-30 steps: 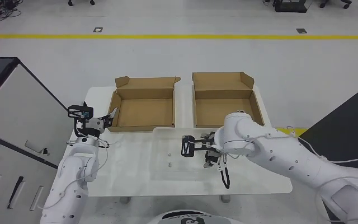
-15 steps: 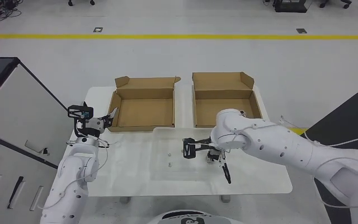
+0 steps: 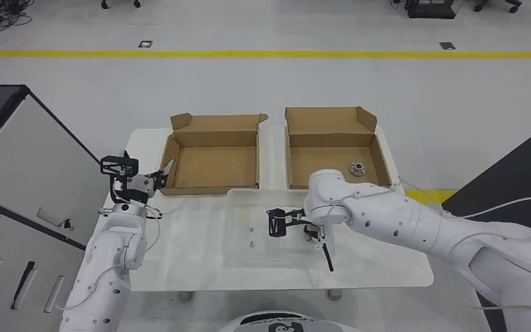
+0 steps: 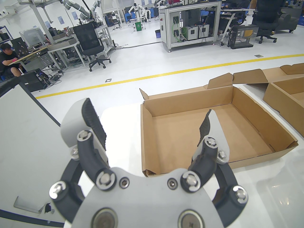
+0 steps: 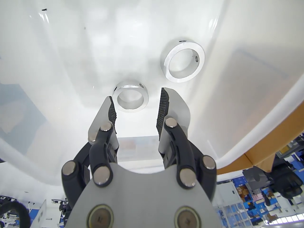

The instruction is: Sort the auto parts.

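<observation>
R tool (image 5: 137,94) spread above shiny round metal ring (image 5: 130,86); L tool (image 4: 147,106) spread too.

No text, label, brand, number or sign can be read anywhere in these views.

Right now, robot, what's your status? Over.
Right gripper open, aimed at smaller metal ring. Left gripper open, near empty cardboard box. Larger metal ring beside, not touching.
</observation>
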You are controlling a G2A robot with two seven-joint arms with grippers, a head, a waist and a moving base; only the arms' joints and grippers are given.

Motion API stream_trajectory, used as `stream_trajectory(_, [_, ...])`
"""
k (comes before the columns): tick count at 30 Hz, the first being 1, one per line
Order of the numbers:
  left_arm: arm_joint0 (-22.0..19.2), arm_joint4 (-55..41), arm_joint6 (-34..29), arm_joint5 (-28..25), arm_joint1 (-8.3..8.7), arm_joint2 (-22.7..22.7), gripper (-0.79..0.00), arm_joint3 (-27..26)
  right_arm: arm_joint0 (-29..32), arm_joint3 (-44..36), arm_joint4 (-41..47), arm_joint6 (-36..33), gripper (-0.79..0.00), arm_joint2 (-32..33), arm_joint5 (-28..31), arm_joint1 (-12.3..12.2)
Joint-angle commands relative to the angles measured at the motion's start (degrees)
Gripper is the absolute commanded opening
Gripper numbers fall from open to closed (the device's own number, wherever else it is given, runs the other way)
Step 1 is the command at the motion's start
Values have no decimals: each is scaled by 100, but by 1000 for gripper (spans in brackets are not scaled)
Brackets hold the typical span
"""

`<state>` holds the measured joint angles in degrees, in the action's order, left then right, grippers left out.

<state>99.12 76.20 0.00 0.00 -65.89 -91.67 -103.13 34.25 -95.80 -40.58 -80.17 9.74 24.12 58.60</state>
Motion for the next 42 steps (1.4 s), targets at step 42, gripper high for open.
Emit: stream_trajectory(42, [0,0,0,0,0,0,0,0,168,-9,-299,-297,-499,0,-295,109])
